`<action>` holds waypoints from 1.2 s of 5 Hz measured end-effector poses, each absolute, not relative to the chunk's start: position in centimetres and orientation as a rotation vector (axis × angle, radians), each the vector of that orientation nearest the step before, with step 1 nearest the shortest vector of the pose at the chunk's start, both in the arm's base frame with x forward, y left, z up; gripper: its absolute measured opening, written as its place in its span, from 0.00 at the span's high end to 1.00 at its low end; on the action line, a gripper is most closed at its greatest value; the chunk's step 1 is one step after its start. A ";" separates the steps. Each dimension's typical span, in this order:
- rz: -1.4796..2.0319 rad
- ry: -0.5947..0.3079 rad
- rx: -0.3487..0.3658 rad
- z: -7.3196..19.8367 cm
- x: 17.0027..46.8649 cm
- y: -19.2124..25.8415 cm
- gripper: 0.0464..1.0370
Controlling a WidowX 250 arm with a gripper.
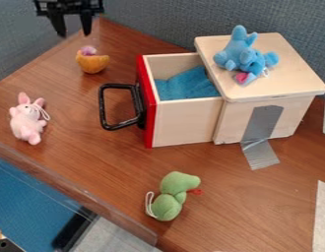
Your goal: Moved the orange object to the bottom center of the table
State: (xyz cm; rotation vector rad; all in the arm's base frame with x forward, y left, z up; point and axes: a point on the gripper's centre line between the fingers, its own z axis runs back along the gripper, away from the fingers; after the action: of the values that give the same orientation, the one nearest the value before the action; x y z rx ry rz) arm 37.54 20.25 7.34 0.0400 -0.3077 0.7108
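At top left, gripper: hung spread and empty.
Orange object: curved, risked rolling under an off-centre pinch.
Black handle: threatened to snag low carries.

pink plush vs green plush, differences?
The pink plush has two ears; the green plush shows a smooth head.
The pink plush has its white loop on the image-right side, the green plush on image-left.
The green plush has a red bit at its snout, the pink plush none.
Both: soft toys.
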 end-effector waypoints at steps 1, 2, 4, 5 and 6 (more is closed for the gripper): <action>0.728 -0.314 0.056 6.4 38.8 20.6 0.04; 0.732 -0.293 0.070 4.0 40.3 20.2 0.03; 0.750 -0.262 0.107 0.1 41.2 19.9 0.04; 0.741 -0.253 0.133 -0.3 40.8 19.9 0.09; 0.756 -0.247 0.111 -0.6 40.5 19.4 0.35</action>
State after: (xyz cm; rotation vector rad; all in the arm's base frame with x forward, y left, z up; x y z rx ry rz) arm 40.50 19.45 -0.64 0.1109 -0.2474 0.7564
